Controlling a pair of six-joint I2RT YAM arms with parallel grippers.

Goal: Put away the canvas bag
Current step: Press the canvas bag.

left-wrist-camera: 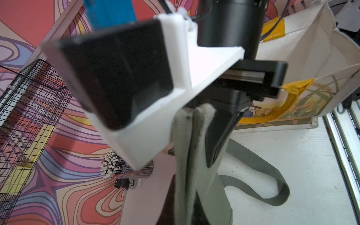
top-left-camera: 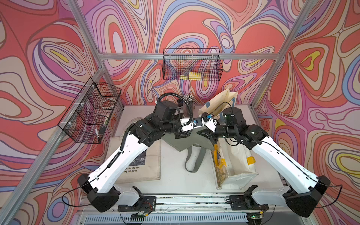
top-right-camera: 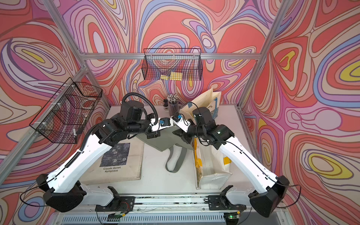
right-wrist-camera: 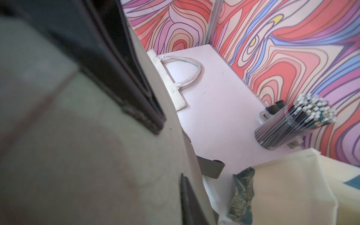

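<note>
Canvas bag (top-left-camera: 173,143), grey-green, is over the table's (top-left-camera: 175,185) centre, top edge lifted and bunched btwn the two arms, straps (top-left-camera: 191,159) trailing down onto the surface. Left gripper (top-left-camera: 182,135) is clenched on the bag's upper edge, prob. to keep the cloth off the table while the other side gets sorted. Right gripper (top-left-camera: 204,134) sits right at the same edge. In the right wrist view its fingers (right-wrist-camera: 140,109) stand apart w/ fabric draped across them, so can't tell if it actually grips or is just letting go.

Holding at two pts close together looks like a fold or regrip, my guess.

Just beside, on the right: white tote w/ yellow handles (top-left-camera: 237,169), lying open, poss. the destination. On the left: Monet tote (top-left-camera: 144,167), flat. Behind: cream bag (top-left-camera: 224,101) upright, pencil cup (top-left-camera: 188,99). Wire baskets on the back wall (top-left-camera: 192,66) and the left wall (top-left-camera: 89,113), well apart from the bag.
</note>
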